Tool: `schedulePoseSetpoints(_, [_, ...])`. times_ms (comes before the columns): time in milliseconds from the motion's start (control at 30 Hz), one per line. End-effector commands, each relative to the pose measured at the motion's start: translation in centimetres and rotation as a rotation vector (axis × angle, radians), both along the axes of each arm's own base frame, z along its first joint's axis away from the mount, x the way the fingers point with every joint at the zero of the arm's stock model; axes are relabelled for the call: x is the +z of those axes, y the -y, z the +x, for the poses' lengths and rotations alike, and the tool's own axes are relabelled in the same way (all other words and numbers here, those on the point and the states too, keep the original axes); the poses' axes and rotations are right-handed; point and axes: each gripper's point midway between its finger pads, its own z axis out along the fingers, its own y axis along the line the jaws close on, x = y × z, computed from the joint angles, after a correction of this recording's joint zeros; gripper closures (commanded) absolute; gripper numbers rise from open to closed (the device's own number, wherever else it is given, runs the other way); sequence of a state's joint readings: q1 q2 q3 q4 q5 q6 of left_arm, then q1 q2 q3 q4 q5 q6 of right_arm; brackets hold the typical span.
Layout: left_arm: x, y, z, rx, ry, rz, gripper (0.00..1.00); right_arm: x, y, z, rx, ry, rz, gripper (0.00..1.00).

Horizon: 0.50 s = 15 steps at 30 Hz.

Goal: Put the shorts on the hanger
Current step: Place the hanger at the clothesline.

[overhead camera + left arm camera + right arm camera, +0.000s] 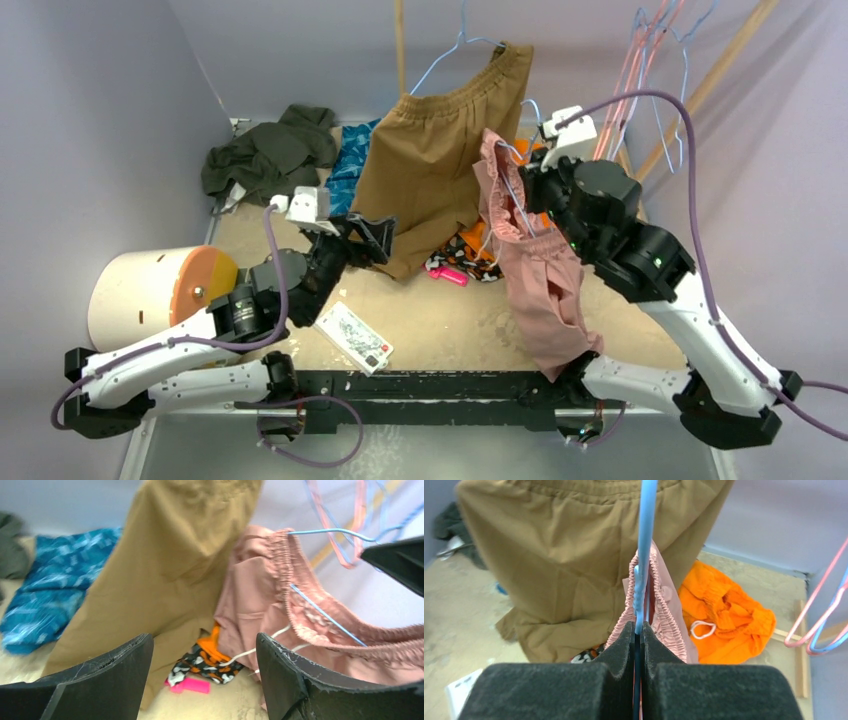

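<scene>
right gripper clamped tight on the hanger, wire between the pads, likely to steady it for dressing. the shorts hang from it above the table, waistband gathered round the wire. left gripper wide open, empty, facing the waistband. tan shorts crowd just behind; freest room looks nearward

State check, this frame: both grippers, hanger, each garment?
right gripper: shut on the hanger
left gripper: open, empty
hanger: gripped, wire running through the waistband
shorts: hanging from the hanger, legs down
tan shorts: hanging at the back
orange garment: lying crumpled
</scene>
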<state>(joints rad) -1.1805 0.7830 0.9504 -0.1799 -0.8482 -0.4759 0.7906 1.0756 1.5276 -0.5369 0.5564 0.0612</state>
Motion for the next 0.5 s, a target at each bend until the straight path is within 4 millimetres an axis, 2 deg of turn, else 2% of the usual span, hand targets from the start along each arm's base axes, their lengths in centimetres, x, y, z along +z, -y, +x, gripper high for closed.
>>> schedulePoseSetpoints(0, [6.8, 5.3, -2.0, -0.292, 0.231, -0.018, 0.27, 3.6, -1.7, -3.0, 0.234, 0.142, 0.098, 1.00])
schedulePoseSetpoints(33, [8.7, 6.3, -2.7, -0.352, 0.286, -0.015, 0.27, 3.7, -1.9, -3.8, 0.281, 0.153, 0.097, 1.00])
schedulePoseSetpoints(100, [10.9, 8.8, -4.2, -0.489, 0.384, 0.021, 0.28, 3.8, -2.0, -5.1, 0.341, 0.168, 0.102, 1.00])
schedulePoseSetpoints(167, [12.2, 10.9, -5.7, -0.618, 0.500, 0.088, 0.30, 3.9, -2.0, -6.3, 0.393, 0.179, 0.104, 1.00])
schedulePoseSetpoints(233, [12.6, 12.5, -7.0, -0.715, 0.613, 0.166, 0.32, 4.0, -2.1, -7.4, 0.447, 0.186, 0.104, 1.00])
schedulePoseSetpoints(333, [12.5, 14.0, -7.8, -0.786, 0.699, 0.246, 0.32, 4.4, -2.2, -9.3, 0.524, 0.200, 0.118, 1.00])
schedulePoseSetpoints(467, [12.1, 15.4, -7.7, -0.832, 0.739, 0.349, 0.32, 4.6, -2.1, -11.0, 0.588, 0.213, 0.129, 1.00])
